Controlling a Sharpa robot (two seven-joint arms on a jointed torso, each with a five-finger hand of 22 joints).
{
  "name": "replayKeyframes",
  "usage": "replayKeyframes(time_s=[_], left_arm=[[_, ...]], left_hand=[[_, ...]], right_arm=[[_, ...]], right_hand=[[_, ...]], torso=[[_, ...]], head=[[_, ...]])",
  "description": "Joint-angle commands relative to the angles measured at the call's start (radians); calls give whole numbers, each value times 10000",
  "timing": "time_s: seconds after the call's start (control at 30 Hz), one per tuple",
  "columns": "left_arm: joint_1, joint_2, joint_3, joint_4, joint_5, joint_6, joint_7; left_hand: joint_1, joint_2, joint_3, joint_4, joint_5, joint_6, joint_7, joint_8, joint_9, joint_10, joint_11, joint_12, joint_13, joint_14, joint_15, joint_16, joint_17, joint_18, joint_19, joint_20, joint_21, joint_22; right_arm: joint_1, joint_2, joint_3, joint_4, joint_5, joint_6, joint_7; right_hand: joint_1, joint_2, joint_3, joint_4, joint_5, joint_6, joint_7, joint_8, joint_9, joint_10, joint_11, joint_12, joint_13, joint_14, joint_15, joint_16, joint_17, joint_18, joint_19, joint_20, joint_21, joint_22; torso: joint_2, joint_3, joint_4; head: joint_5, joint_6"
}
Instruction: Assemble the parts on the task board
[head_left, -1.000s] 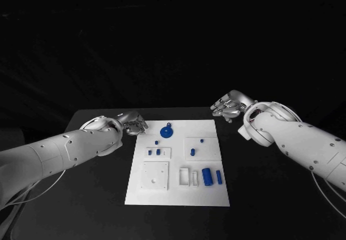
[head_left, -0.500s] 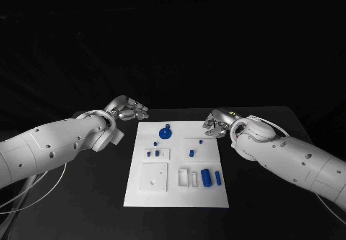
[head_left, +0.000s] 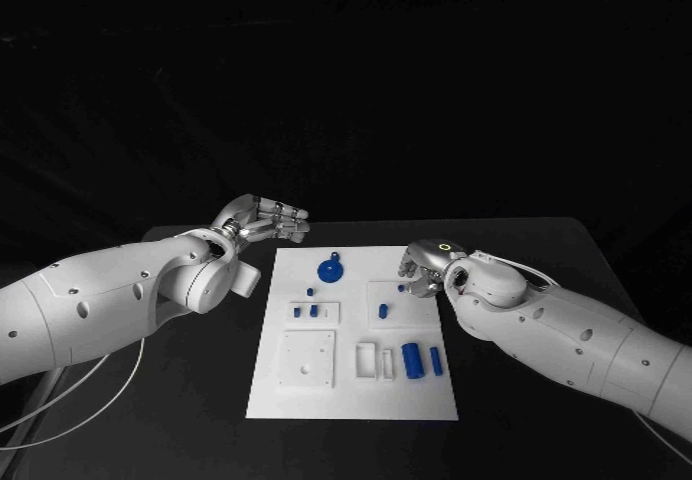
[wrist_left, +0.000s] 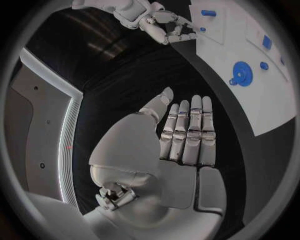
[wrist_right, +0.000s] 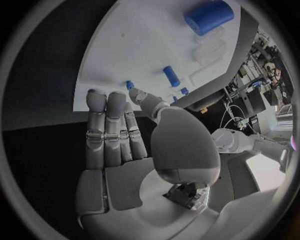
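Black table (head_left: 173, 390) under a dark backdrop, with the white task board (head_left: 356, 330) lying flat at its centre. Right hand (head_left: 420, 269): poised over the board's far right part, fingers straight and close together in the right wrist view, nothing held; their tips sit near a small blue peg (head_left: 404, 283), contact not confirmable. Left hand (head_left: 268, 218): raised off the board beyond its far left corner, fingers extended side by side, empty. On the board outward from the right hand: a blue peg (head_left: 384, 310) in the right-hand plate, the blue disc with a loop (head_left: 330, 267) near the far edge, two short blue pieces (head_left: 304, 311) at the left, and a thick blue cylinder (head_left: 414, 359) with a slimmer one (head_left: 436, 362) toward the near right. Judgement: the step in hand appears to be picking the small peg by the right fingertips; it should go well if the thumb opposes a finger squarely across the peg and lifts straight, without nudging neighbouring parts. Against the picture of half a second ago, the right hand has advanced inward over the board, and the left has shifted slightly to the right; the parts lie unchanged.
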Motion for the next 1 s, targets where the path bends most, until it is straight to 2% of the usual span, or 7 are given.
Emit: replayKeyframes(time_s=[0.03,0.23,0.37,1.0], left_arm=[[21,1,14,81,804,242,497],[22,38,15,102,996,319,599],[22,60,16,99,1058,354,615],[22,122,16,60,1128,451,601]], left_hand=[[-31,90,-82,11,40,7,96,-17,-3,-116,6,-17,-3,-111,4,-30,-14,-11,9,30,44,-105],[-10,166,-270,-36,49,-13,133,-16,-3,-184,33,-18,-4,-189,33,-32,-12,7,94,63,65,-720],[-12,202,-348,-74,45,3,154,-17,-4,-202,40,-18,-4,-206,39,-30,-11,5,153,67,74,-1054],[-45,267,-429,-93,43,12,153,-15,-3,-227,47,-18,-4,-207,41,-29,-7,-8,236,67,90,-1511]], right_arm=[[-10,48,-56,-43,-432,288,-176],[-21,202,-183,-193,-469,135,-194],[-25,307,-236,-302,-503,91,-200],[-39,639,-526,-779,-533,154,-142]], right_hand=[[-7,-96,48,8,25,-35,75,-17,-9,-20,4,-56,-12,33,58,65,-16,84,-8,63,-40,445],[-20,-91,57,21,0,-37,99,-13,-6,-13,8,-55,-12,33,54,71,-32,98,-2,62,-67,438],[-27,-59,149,33,-54,16,93,-11,-5,52,-10,-55,-12,46,44,85,-54,101,17,59,-51,443],[-124,87,507,148,-184,261,54,-5,4,309,-83,-52,-9,46,8,124,-97,91,25,34,-29,456]], torso=[[7,11,-15],[7,18,25],[5,14,22],[7,17,1]], head=[[13,6],[-1,6],[11,0],[61,-57]])
